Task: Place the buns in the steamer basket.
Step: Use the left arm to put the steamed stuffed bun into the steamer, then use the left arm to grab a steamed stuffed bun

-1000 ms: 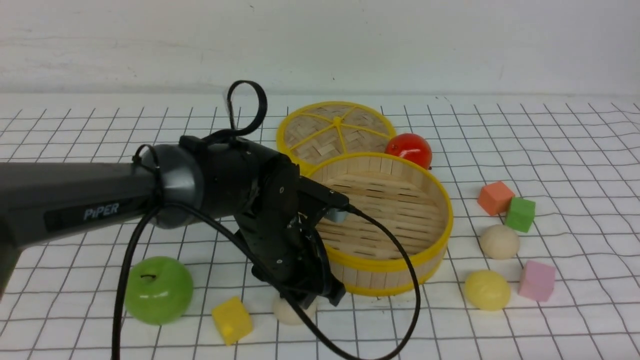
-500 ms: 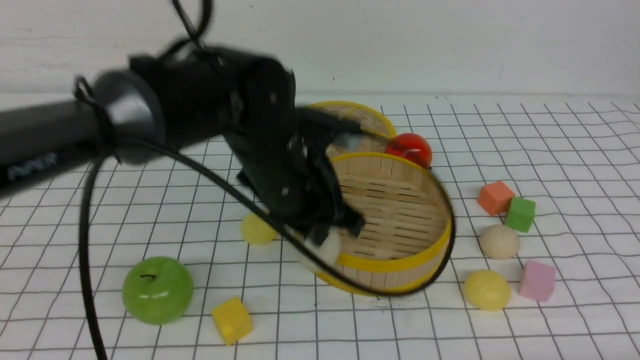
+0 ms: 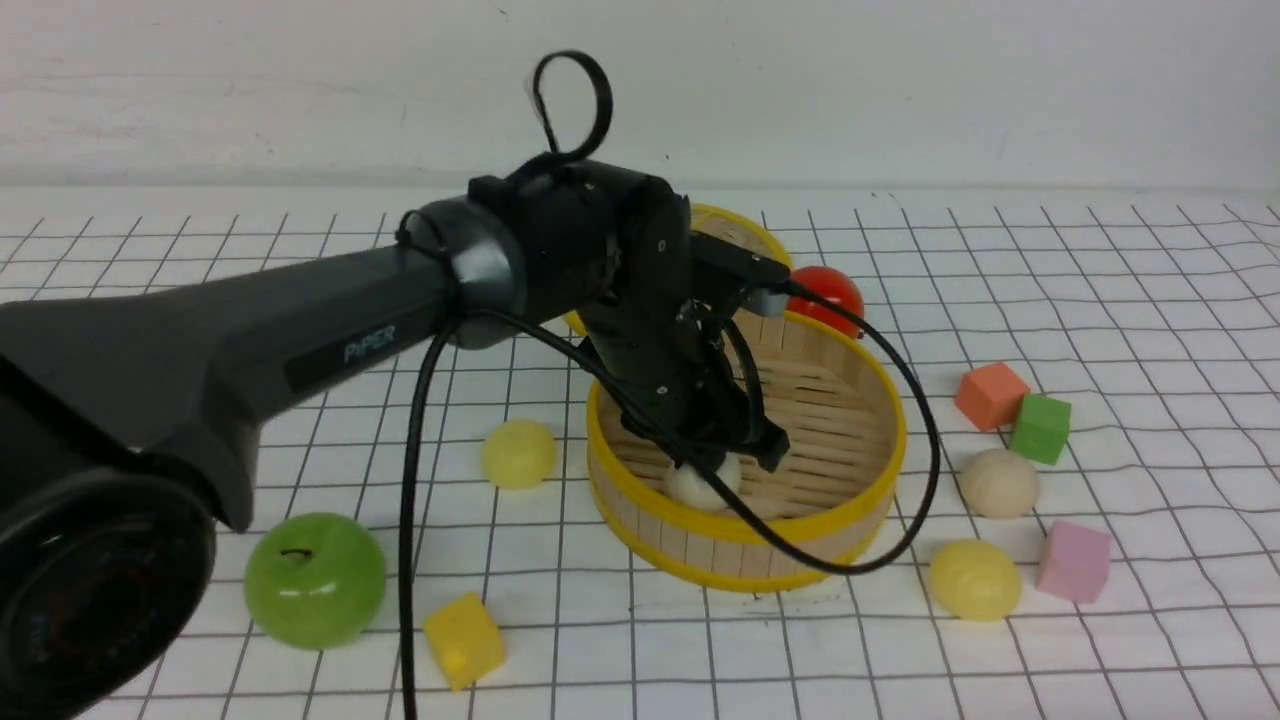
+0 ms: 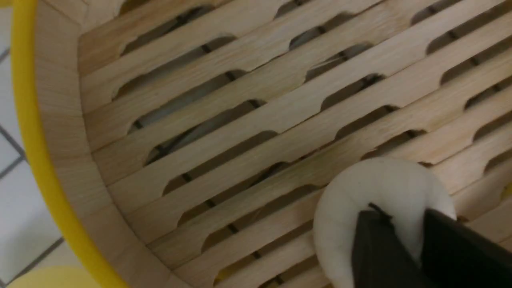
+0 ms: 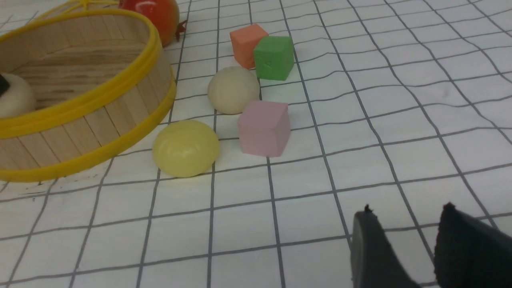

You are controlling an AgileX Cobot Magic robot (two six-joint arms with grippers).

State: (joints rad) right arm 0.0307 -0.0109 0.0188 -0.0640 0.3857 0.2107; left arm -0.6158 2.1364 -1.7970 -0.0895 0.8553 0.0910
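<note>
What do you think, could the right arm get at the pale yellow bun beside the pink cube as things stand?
Probably yes. The right gripper hangs open over bare cloth, and nothing lies between it and the pale yellow bun. The pink cube and the steamer basket flank it closely, though.

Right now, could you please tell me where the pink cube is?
In the front view, the pink cube sits on the robot's right, just right of the pale yellow bun and nearer the robot than the beige bun.
</note>
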